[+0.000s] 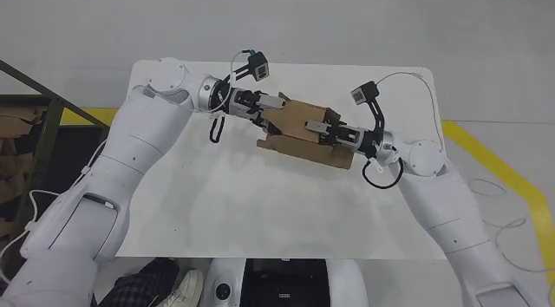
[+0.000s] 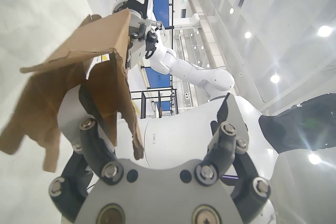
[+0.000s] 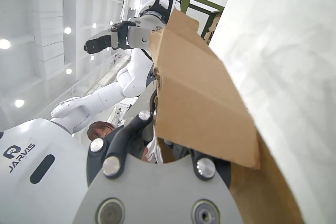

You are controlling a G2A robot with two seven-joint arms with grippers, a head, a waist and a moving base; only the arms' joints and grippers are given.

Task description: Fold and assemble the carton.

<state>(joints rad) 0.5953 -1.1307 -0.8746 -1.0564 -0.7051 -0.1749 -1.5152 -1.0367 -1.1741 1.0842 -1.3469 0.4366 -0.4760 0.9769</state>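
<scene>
Your left gripper (image 2: 157,107) stands wide open. One of its fingers (image 2: 227,114) hangs free in the air, and the other is tucked behind a ragged brown flap (image 2: 107,99) of the carton (image 1: 299,125), touching it or very nearly so. Your right gripper (image 1: 332,134) is at the carton's opposite end, up against the board. Cardboard covers its tip, so I cannot tell whether it is clamped on a panel. The carton is half-formed, its panels bent at angles rather than square, and sits between the two grippers over the middle of the white tabletop (image 1: 217,212). The step in hand looks to be folding a flap inward. Steady the far end with the right arm and press along the crease, not across the torn edge, so the board bends at the score instead of buckling. Use the top view for the carton's outline and its place on the tabletop. The left wrist view tells you how the flap lies against the finger, and the right wrist view gives you the long panel's folded ridge.
</scene>
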